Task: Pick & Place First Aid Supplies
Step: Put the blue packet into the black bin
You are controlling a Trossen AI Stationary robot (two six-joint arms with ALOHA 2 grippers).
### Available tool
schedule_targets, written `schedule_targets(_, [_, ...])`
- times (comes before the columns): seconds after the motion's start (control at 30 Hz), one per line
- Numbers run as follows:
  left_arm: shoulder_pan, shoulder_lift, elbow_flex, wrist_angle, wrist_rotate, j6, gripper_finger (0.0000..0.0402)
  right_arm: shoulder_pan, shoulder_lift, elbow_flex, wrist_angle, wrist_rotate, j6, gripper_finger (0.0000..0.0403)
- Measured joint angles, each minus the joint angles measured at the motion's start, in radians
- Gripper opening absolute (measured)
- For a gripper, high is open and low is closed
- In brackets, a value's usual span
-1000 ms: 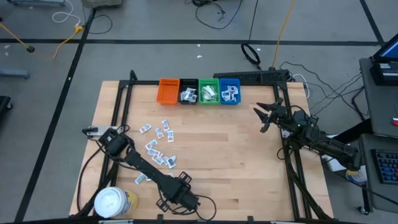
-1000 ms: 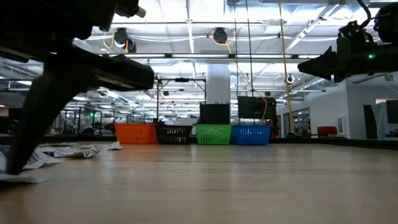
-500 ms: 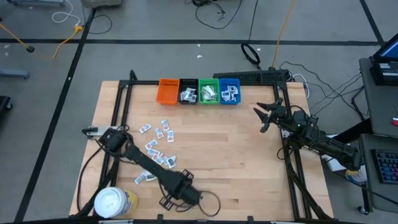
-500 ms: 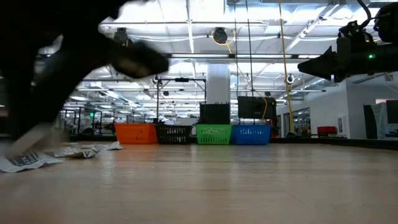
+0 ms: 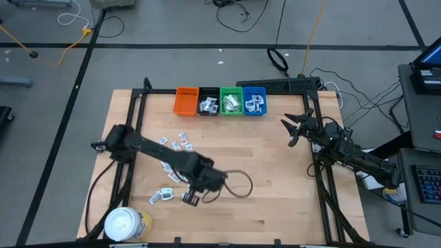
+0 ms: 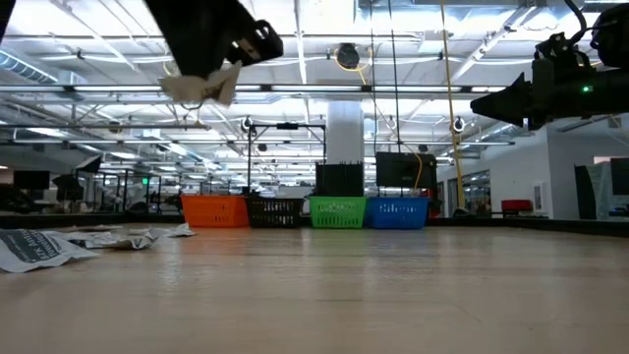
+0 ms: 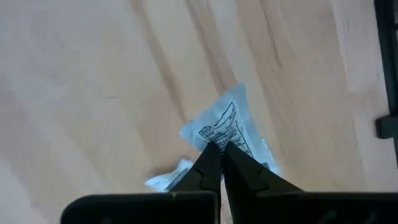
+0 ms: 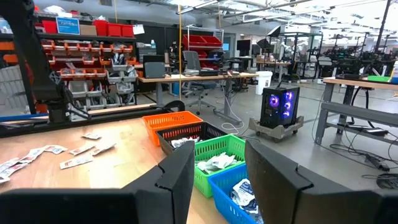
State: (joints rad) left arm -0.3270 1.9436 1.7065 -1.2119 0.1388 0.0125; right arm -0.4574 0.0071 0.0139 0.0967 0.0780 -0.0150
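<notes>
A white printed sachet hangs pinched in the left gripper, fingers clamped on its lower edge, lifted above the wooden table. The high, low and right wrist views show loose sachets beside it; the right gripper waits open near the blue bin.

Red shelf bins, workbenches, bright ceiling lights.
</notes>
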Motion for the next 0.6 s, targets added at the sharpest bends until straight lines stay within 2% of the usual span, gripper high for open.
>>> schedule_targets(0.2, [0.142,-0.029,0.001,-0.075,0.081,-0.07,0.0003,0.0,0.0,0.0,0.0,0.0,0.0,0.0139])
schedule_targets(0.6, [0.473,-0.029,0.001,-0.123,0.089,-0.093,0.0002,0.0,0.0,0.0,0.0,0.0,0.0,0.0139])
